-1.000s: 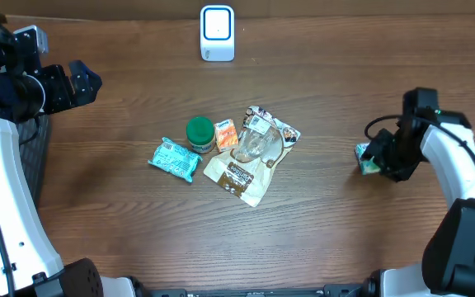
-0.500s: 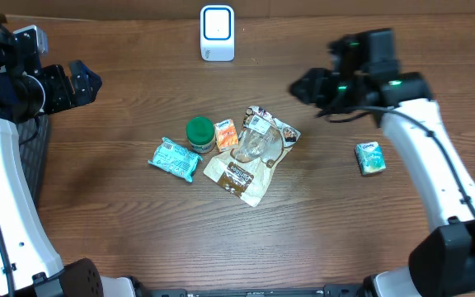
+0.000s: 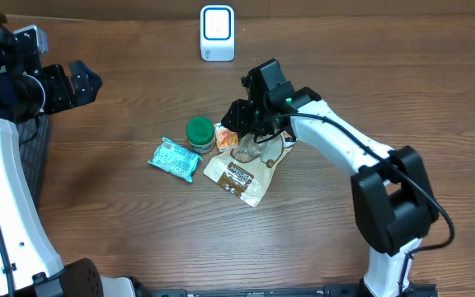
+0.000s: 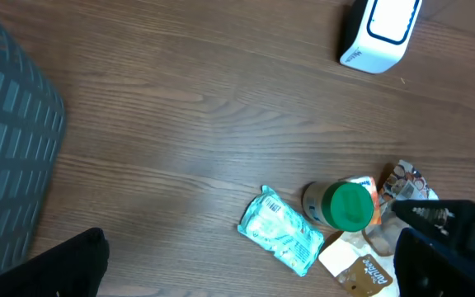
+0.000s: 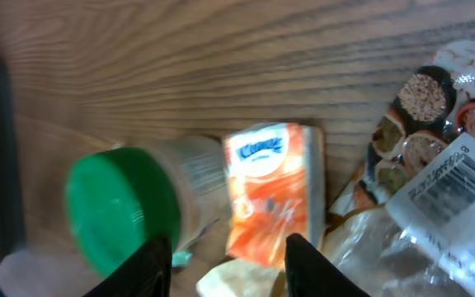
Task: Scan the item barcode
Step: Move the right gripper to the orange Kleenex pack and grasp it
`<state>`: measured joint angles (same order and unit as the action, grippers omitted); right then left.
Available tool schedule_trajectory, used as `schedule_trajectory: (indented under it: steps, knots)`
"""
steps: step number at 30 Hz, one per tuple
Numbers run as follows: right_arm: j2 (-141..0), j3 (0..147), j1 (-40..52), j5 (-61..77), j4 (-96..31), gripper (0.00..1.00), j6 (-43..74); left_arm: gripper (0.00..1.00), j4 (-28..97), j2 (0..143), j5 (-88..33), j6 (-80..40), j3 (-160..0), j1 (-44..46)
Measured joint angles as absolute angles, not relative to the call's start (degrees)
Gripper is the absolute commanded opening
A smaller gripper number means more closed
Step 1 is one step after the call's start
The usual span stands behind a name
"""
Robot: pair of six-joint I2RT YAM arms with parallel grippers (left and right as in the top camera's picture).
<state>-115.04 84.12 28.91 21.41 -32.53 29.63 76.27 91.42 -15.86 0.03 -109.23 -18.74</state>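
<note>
Right end effector (image 3: 242, 124) hovering over orange tissue pack (image 5: 272, 194), jaws standing partly open, holding nothing. Pack lying mid-counter (image 3: 122, 231) beside green-lidded jar (image 3: 199, 132), long axis crossing jaw line, likely next pick. Left end effector (image 3: 81, 82) gaping wide, well apart.

Little can be read. On the flat orange packet (image 5: 275, 198), near the middle of the wooden table (image 3: 122, 239), a white oval badge carries blue script that looks like "Kleenex", though blur leaves it unsure. Just beside it, a white sticker (image 5: 445, 186) on the clear plastic bag (image 5: 411, 247) bears a black barcode with a line of small print along it, too fine to make out. The paper label on the green-lidded jar (image 5: 122, 210) is smeared. The brown paper pouch (image 4: 361, 271) shows white script, the teal foil packet (image 4: 280, 241) dark print, and the white box-shaped scanner (image 4: 382, 33) at the table's far edge a grey word on its side; none is legible.
</note>
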Motion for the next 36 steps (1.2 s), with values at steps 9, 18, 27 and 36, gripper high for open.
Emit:
schedule_trajectory:
  steps: [9, 18, 27, 36]
  knots:
    - [-120.2, 84.1, 28.9, 20.9, -32.0, 0.34, 30.3, 1.00, 76.3, 91.4, -15.9, 0.0, -109.2, -18.7]
    - [-122.3, 84.1, 29.0, 21.0, -31.4, 0.24, 31.3, 1.00, 76.2, 91.4, -15.9, 0.0, -109.2, -18.7]
    - [-124.0, 84.1, 29.0, 23.2, -31.2, 0.04, 31.7, 1.00, 76.3, 91.4, -15.9, 0.0, -109.2, -18.7]
    - [-123.9, 84.1, 26.5, 30.7, -32.6, 0.04, 29.9, 1.00, 76.3, 91.4, -15.9, 0.0, -109.2, -18.7]
